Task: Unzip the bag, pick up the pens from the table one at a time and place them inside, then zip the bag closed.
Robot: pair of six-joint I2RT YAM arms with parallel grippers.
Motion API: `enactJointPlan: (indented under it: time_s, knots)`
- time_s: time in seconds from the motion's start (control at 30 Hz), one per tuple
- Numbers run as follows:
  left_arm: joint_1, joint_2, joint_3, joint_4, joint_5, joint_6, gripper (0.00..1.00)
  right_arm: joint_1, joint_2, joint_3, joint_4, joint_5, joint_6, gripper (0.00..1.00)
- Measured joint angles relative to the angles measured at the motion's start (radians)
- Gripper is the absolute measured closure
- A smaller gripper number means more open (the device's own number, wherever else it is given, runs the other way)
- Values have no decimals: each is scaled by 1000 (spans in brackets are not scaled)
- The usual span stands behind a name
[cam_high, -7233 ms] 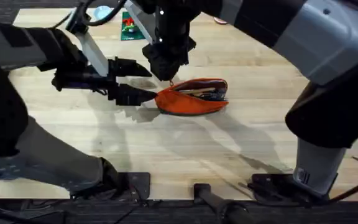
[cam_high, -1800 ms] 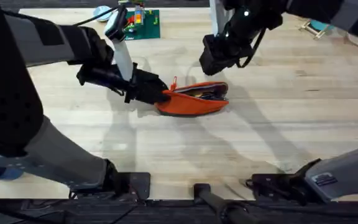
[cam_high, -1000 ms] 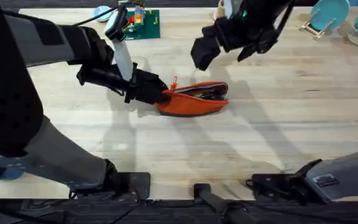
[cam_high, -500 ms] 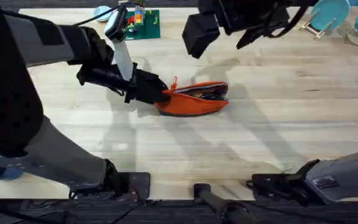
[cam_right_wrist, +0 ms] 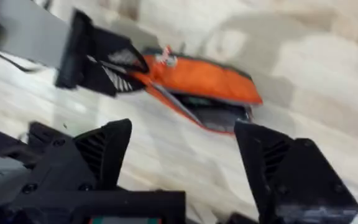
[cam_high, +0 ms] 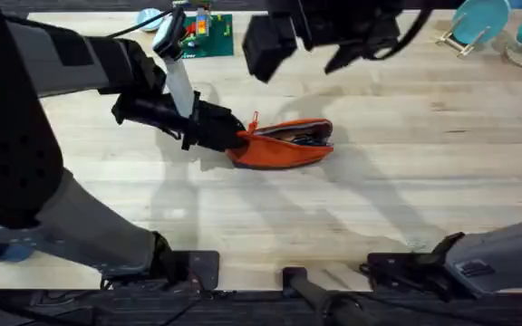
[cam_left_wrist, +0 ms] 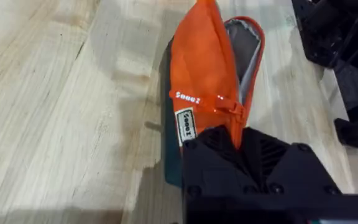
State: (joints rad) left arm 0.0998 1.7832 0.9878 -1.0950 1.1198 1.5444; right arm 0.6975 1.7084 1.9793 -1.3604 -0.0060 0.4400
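Two fingers (cam_right_wrist: 185,168) spread above open bag (cam_right_wrist: 204,84), left wrist shows white label (cam_left_wrist: 185,126)

Bright orange bag (cam_high: 282,145) w/ grey lining and dark zip, white lettering on its orange pull strap (cam_left_wrist: 205,98), on a pale, light-wood plank bench (cam_high: 424,181). Both end effectors black: left end effector (cam_high: 227,133), right end effector (cam_right_wrist: 185,158). Green board (cam_high: 205,34) at bench's far edge.

Left end effector (cam_high: 229,136) low, fingers clamped together, arm reaching inward. Right end effector (cam_right_wrist: 182,158) raised high, fingers spread wide.
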Motion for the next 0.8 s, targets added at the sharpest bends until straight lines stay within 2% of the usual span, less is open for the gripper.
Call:
enactJointPlan:
  time_s: [0.17, 0.5, 0.8]
  knots:
    - [0, 0, 0, 0, 0, 0, 958, 18, 9, 3, 83, -13, -28, 5]
    - [0, 0, 0, 0, 0, -1, 958, 38, 143, 4, 90, -40, -48, 5]
    - [0, 0, 0, 0, 0, -3, 958, 61, 203, 4, 92, -44, -51, 7]
